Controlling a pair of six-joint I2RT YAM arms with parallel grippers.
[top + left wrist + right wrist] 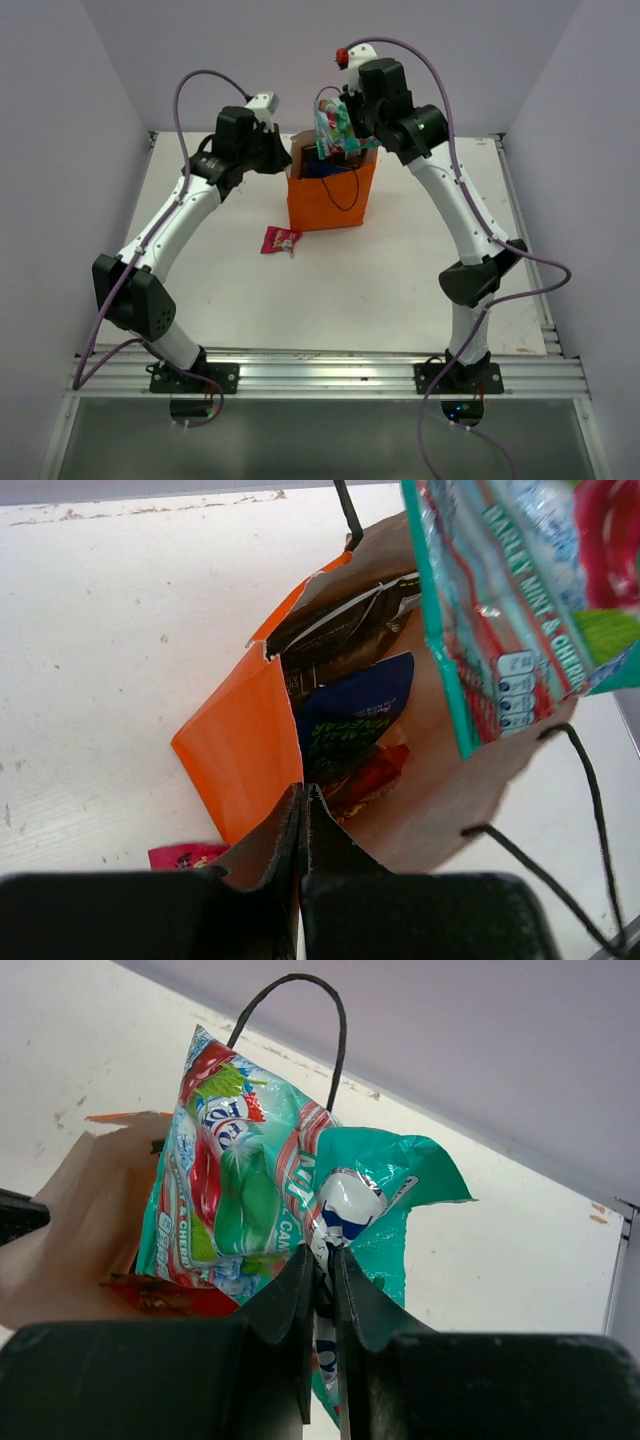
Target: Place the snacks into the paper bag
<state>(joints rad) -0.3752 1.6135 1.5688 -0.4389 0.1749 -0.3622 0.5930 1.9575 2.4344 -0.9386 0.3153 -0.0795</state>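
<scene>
From above, the orange paper bag (pixel 330 200) stands upright toward the far middle of the white tabletop (pixel 420 290), its mouth open. The left gripper (pixel 288 160) sits at the bag's left rim, while the right gripper (pixel 350 118) hangs over the mouth with the teal-green packet (pixel 333 128) dangling from it, the packet's lower end at about rim height. A small pink-red packet (pixel 280 240) lies flat on the tabletop just in front of the bag's near left corner, apart from both arms. In the left wrist view, the left gripper's fingers are pressed together with the torn brown edge of the bag's rim pinched between them, pulling that side outward. Inside the bag a dark brown packet (pixel 340 630) leans against the far wall, a blue packet (pixel 355 715) stands in front of it, and a red-orange packet (pixel 375 775) lies lower down beside the blue one. The teal-green packet hangs in from the upper right, over the opening and not yet down among the others. The black loop handles (pixel 590 800) droop over the bag's right side, and a corner of the pink-red packet shows on the tabletop at the lower left. In the right wrist view, the right gripper is nearly closed, clamped on a crumpled fold at the top of the teal-green packet, which hangs below it toward the bag's brown interior; one handle arches up behind the packet.
</scene>
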